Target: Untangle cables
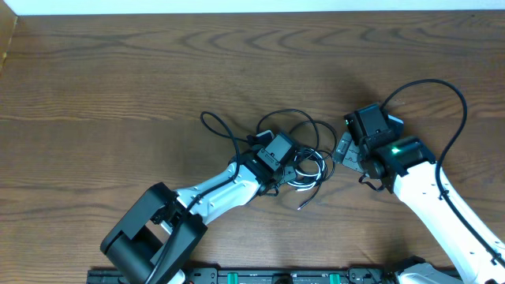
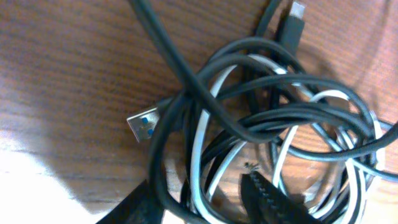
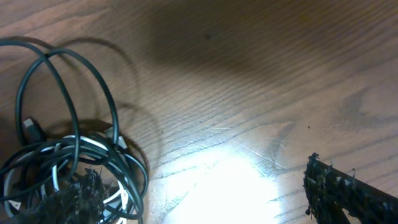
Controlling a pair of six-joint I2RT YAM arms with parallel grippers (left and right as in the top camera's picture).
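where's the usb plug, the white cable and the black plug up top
usb plug (image 2: pixel 141 126), left wrist view, metal tip
white cable (image 2: pixel 196 146), left wrist view, tangled strand
black plug (image 2: pixel 291 28), left wrist view, body

From overhead, looking straight down on the whole counter (image 1: pixel 95 71), far off. From the left wrist, pressed close above the cables (image 2: pixel 186 90). From the right wrist, slanting low across the counter, sharing those cables at lower left.
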